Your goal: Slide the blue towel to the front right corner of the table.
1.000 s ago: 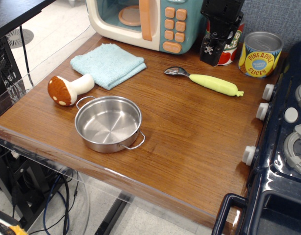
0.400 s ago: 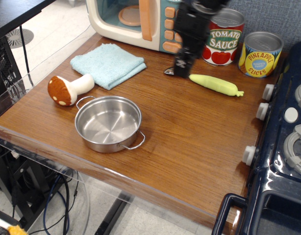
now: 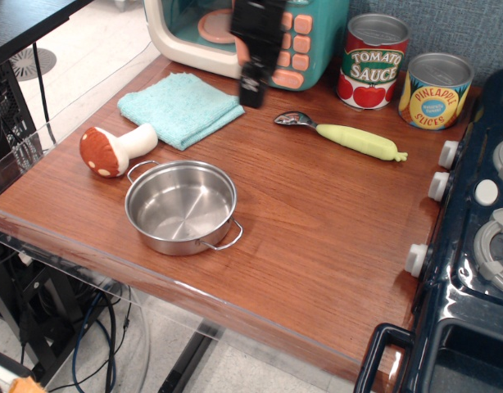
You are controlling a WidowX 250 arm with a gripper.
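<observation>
The blue towel [image 3: 180,107] lies folded and flat at the back left of the brown wood-grain table [image 3: 317,229], in front of the toy microwave. My gripper [image 3: 251,92] is black and motion-blurred. It hangs above the towel's right edge, fingertips pointing down, and holds nothing. The blur hides whether its jaws are open or shut.
A toy microwave [image 3: 243,33] stands at the back. A steel pan [image 3: 181,205] and a toy mushroom [image 3: 114,148] sit front left. A yellow-handled spoon [image 3: 343,134] lies mid-back. Tomato sauce [image 3: 373,61] and pineapple [image 3: 434,90] cans stand back right. A navy toy stove [image 3: 473,246] borders the right.
My gripper has swept leftward from in front of the tomato can, past the spoon's bowl, to the towel's right edge. The towel and other objects have not moved.
</observation>
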